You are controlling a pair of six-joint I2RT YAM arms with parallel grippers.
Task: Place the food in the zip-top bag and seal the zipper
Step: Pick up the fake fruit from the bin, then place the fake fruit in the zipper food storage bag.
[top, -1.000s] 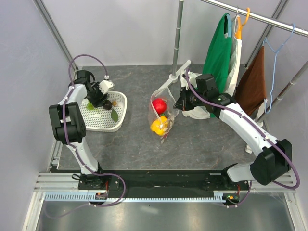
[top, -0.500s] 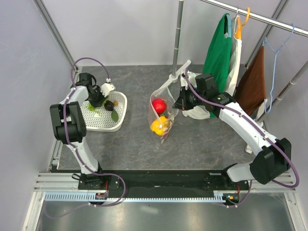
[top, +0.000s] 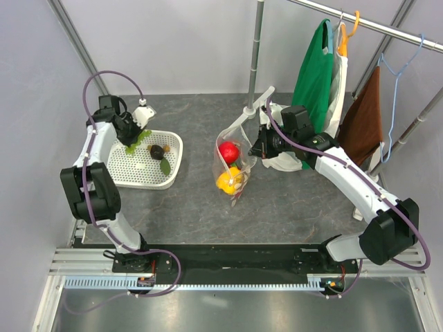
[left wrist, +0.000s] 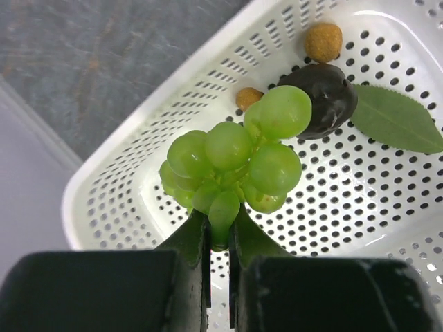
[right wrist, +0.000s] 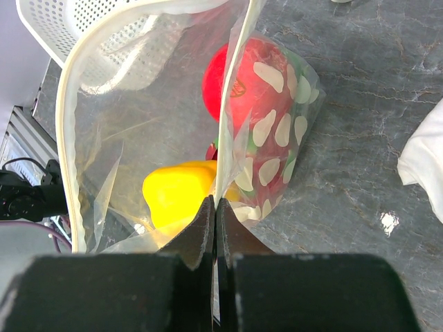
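Grips a bunch of green grapes by its near end in the left gripper, fingers closed down to a narrow slit around it. Holds the bunch lifted over the far left corner of the white basket, near the left edge of the table. Down in the basket: a dark round fruit, a green leaf just beside it, two small brown balls. Pinches one wall of the dotted clear bag in the right gripper, fingers pressed together on the film, the mouth held up and open. Inside the bag, at the middle of the table: a red fruit toward the far side, a yellow pepper just beside it on the near side. Along the open rim, the pale zipper strip, unsealed.
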